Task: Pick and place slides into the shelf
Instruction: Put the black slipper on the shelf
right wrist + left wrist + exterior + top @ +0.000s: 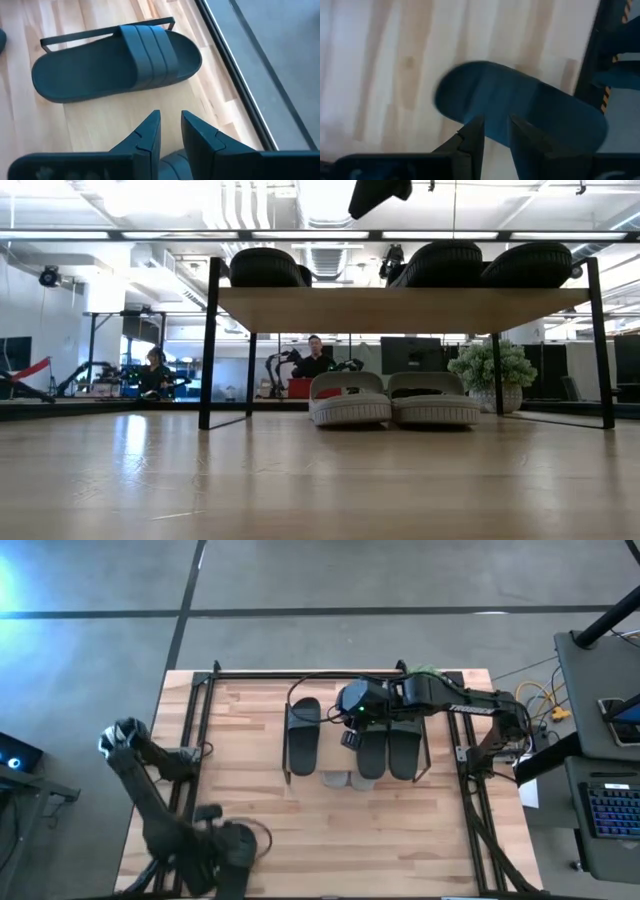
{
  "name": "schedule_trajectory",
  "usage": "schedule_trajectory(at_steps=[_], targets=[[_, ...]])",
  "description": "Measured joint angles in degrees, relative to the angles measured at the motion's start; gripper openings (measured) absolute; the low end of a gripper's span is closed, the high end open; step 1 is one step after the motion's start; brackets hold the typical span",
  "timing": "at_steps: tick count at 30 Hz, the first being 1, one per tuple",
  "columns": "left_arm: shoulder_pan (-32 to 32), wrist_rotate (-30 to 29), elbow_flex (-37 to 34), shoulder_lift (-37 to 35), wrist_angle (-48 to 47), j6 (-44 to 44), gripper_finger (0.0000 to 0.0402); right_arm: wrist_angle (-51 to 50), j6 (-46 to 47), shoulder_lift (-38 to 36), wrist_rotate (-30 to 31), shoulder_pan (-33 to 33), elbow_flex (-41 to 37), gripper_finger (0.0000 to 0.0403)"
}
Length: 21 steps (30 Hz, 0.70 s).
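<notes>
The shelf (400, 310) stands mid-table with three black slides lying on its top board: one at the left (303, 735) (115, 65) and two side by side at the right (372, 750) (403, 748). Two light grey slides (350, 400) (433, 400) stand on the table under the shelf. My right gripper (350, 737) (171, 130) (380, 195) hovers well above the top board, beside the middle slide, with a narrow gap between its fingers. My left gripper (240, 840) (496, 145) is at the table's near left, over another black slide (520, 110) that lies flat, its fingers also narrowly apart. My left gripper points down at the long edge (495, 125) of the black slide on the table. The fingers stand in front of that edge, but they do not touch it.
Black frame rails (195, 730) (470, 790) run along the table's left and right sides. Cables and a desk with a keyboard (610, 810) lie off the right edge. People show in the room beyond, and a plant stands at the table's far edge. Bare wood (350, 840) lies near of the shelf.
</notes>
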Motion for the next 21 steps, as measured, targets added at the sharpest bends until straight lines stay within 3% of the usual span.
schedule_trajectory(at_steps=[7,13,21], targets=[[-4.1,0.6,11.3,14.0,-3.7,-3.4,0.0082,-0.2,-1.8,0.6,0.0,0.0,-0.5,0.0068],[-4.5,2.3,13.9,20.9,-4.3,-7.5,0.0156,-0.2,-2.2,0.6,-0.1,0.0,-0.6,0.0068],[-4.6,1.6,13.7,21.6,-4.7,-9.1,0.0249,-0.7,-2.2,0.6,-0.1,0.0,-0.6,0.0068]])
